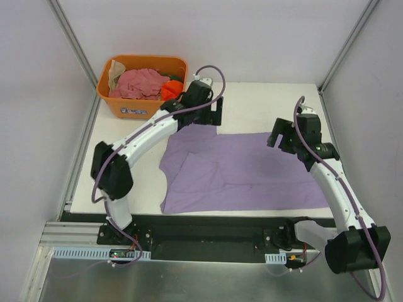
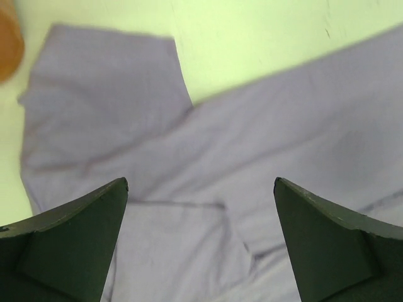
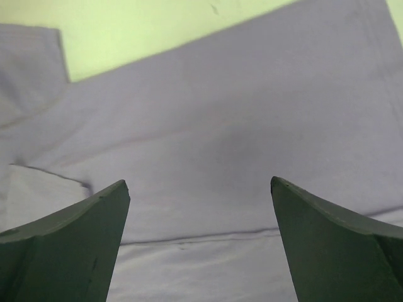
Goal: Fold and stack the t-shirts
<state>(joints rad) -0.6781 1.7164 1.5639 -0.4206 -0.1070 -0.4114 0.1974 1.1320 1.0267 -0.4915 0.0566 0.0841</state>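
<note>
Top external view: pink t-shirt (image 1: 138,83) is sitting in the tub (image 1: 135,108), far left | left hand (image 1: 213,117), fingers apart, is hovering over the far-left sleeve of the lavender t-shirt (image 1: 252,167) | that shirt is lying flat, long axis running left-to-right along the surface (image 1: 264,104) | right hand (image 1: 277,139), fingers apart, is hovering over its far-right edge

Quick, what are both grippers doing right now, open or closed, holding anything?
Left gripper: open, holding nothing, above the purple shirt.
Right gripper: open, holding nothing, above the same shirt.
</note>
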